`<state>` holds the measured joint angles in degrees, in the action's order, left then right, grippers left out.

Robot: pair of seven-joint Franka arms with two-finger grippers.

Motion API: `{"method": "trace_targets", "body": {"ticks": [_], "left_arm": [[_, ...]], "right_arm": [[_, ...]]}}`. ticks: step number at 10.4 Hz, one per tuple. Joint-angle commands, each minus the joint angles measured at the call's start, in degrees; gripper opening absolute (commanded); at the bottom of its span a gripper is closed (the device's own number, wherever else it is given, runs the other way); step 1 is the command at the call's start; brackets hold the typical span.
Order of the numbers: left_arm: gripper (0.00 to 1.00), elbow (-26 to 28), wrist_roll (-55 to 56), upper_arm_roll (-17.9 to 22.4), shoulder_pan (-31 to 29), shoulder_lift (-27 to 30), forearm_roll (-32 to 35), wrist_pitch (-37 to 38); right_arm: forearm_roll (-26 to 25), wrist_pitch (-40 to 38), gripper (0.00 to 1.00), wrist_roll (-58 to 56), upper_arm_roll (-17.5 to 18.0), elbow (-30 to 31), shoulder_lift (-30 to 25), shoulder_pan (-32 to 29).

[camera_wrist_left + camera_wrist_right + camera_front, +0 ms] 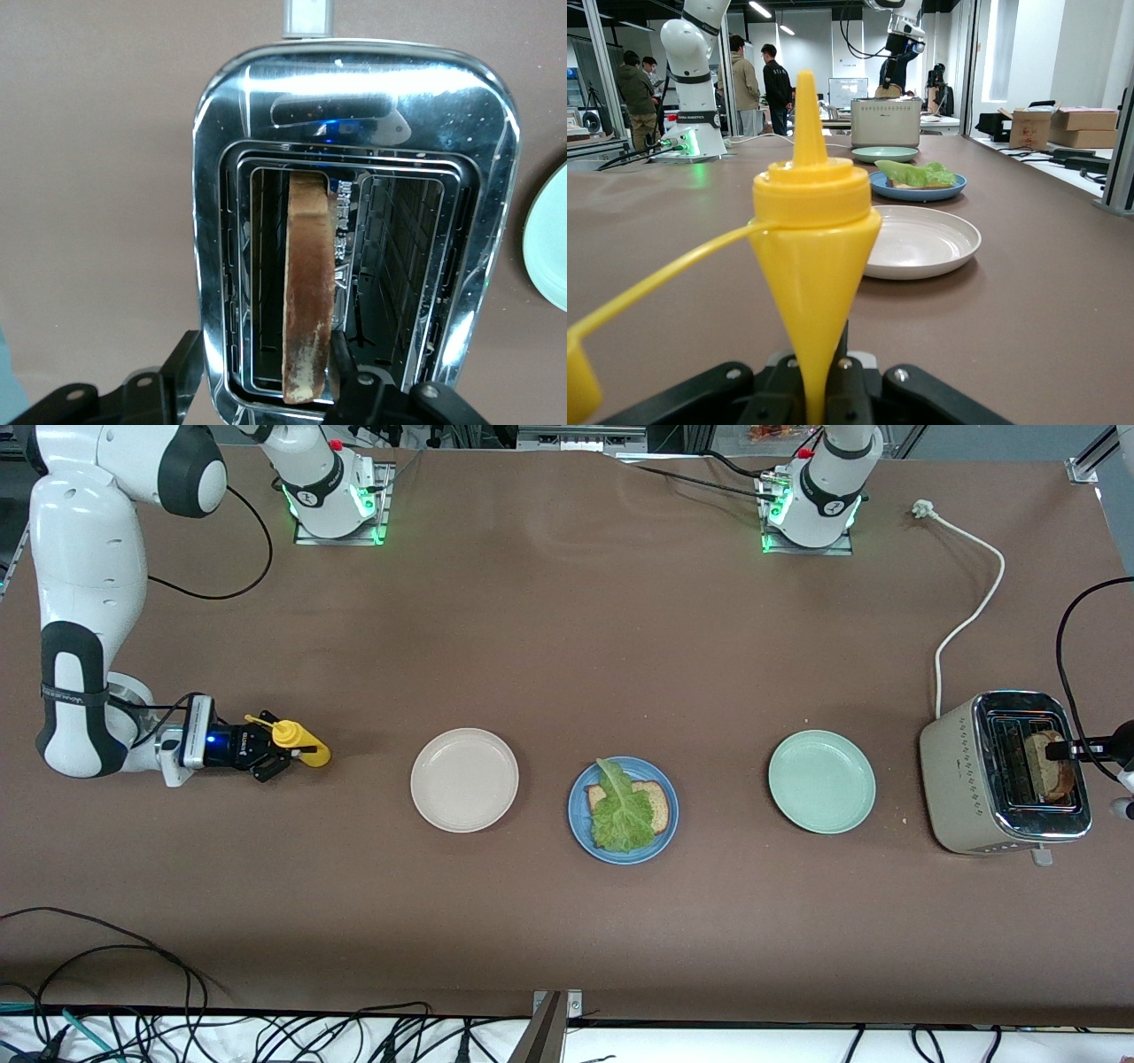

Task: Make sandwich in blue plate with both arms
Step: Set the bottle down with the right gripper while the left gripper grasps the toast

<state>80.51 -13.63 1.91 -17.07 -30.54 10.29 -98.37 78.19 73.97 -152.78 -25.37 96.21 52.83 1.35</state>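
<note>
two glossy white arms (pixel 89 558) with rounded grey-black joints, green-lit bases (pixel 337 509), red buttons, thin black cables; a black two-finger tool (pixel 266 755) with a blue light.

Even, bright overhead light; brown table (pixel 549 646) shows soft, short shadows only. Green LED glow at both arm bases (pixel 337 518). Front view sharp, mild bending at edges. Left wrist view: strong glare streaks on chrome toaster (pixel 354 97) top, slot interior dark, toast slice (pixel 308 283) fairly sharp, gripper parts at the frame edge blurred. Right wrist view: yellow bottle nozzle (pixel 811 212) close and slightly soft; ceiling strip lights (pixel 766 11) and bright windows wash out the background.
</note>
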Motion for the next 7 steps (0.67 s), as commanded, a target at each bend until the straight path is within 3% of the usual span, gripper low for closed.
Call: {"method": "trace_targets", "body": {"ticks": [1,3,5,7], "left_arm": [[0.34,-1.68,-1.66,-0.24,-0.60,-0.93,-1.24,0.20],[0.15,-1.76,-1.66,-0.24,-0.60,-0.93,-1.07,0.20],[0.01,-1.76,-1.75,-0.24,-0.60,-0.93,-0.98,0.20],[0.00,-1.76,-1.75,-0.24,-0.68,-0.75,-1.24,0.20]], "right_arm": [[1.00,-1.81,0.30,0.38,-0.47,-1.46,0.96,-0.56],[1.00,-1.81,0.45,0.47,-0.47,-1.46,0.96,-0.56],[0.91,-1.90,0.74,2.65,-1.26,-1.55,0.88,-0.56],[0.56,-1.90,1.00,3.28,-1.70,-1.46,0.96,-0.56]]}}
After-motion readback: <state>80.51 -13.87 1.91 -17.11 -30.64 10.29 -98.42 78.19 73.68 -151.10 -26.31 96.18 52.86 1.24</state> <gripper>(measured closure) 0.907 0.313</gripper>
